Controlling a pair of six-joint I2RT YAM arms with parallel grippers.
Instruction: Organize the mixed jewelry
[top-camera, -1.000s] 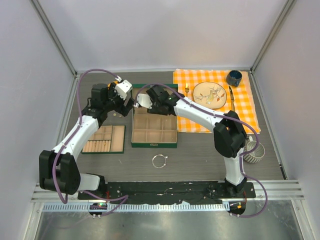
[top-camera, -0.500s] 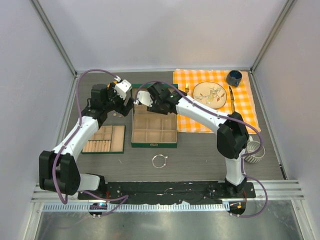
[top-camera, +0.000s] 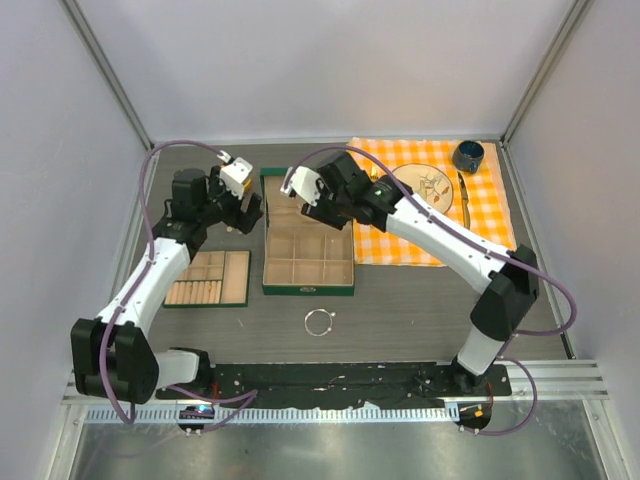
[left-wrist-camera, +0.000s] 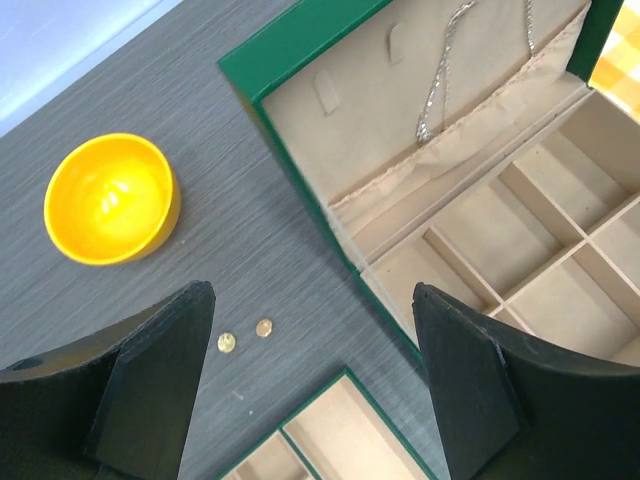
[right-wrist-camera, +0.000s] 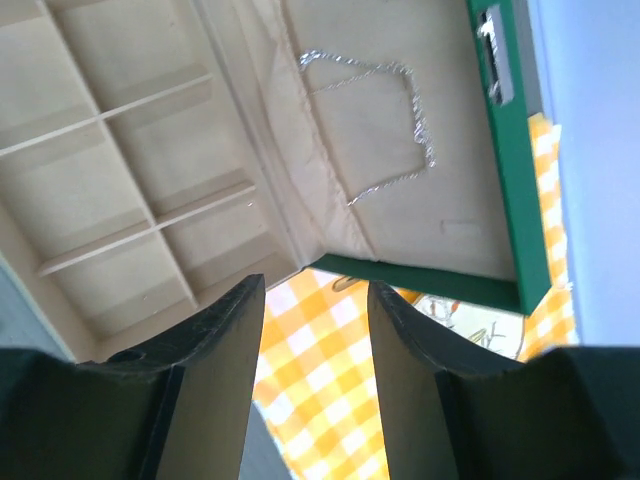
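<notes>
A fine silver chain necklace (right-wrist-camera: 385, 120) lies on the beige lining of the open lid of the green jewelry box (top-camera: 308, 290); it also shows in the left wrist view (left-wrist-camera: 440, 70). Two tiny pale studs (left-wrist-camera: 246, 335) lie on the dark table left of the box. A thin silver bangle (top-camera: 318, 322) lies on the table in front of the box. My left gripper (left-wrist-camera: 312, 300) (top-camera: 243, 210) is open and empty above the studs, left of the box. My right gripper (right-wrist-camera: 314, 290) is open and empty over the lid's edge (top-camera: 312, 192).
A small yellow bowl (left-wrist-camera: 110, 198) sits left of the lid. A beige-lined green tray (top-camera: 208, 278) lies left of the box. An orange checked cloth (top-camera: 480, 220) at the back right holds a plate (top-camera: 420, 190), a knife (top-camera: 463, 195) and a dark cup (top-camera: 467, 156).
My left gripper has barely moved, still just left of the box. My right gripper has lifted and shifted right, its elbow swinging far right. The open lid now shows.
</notes>
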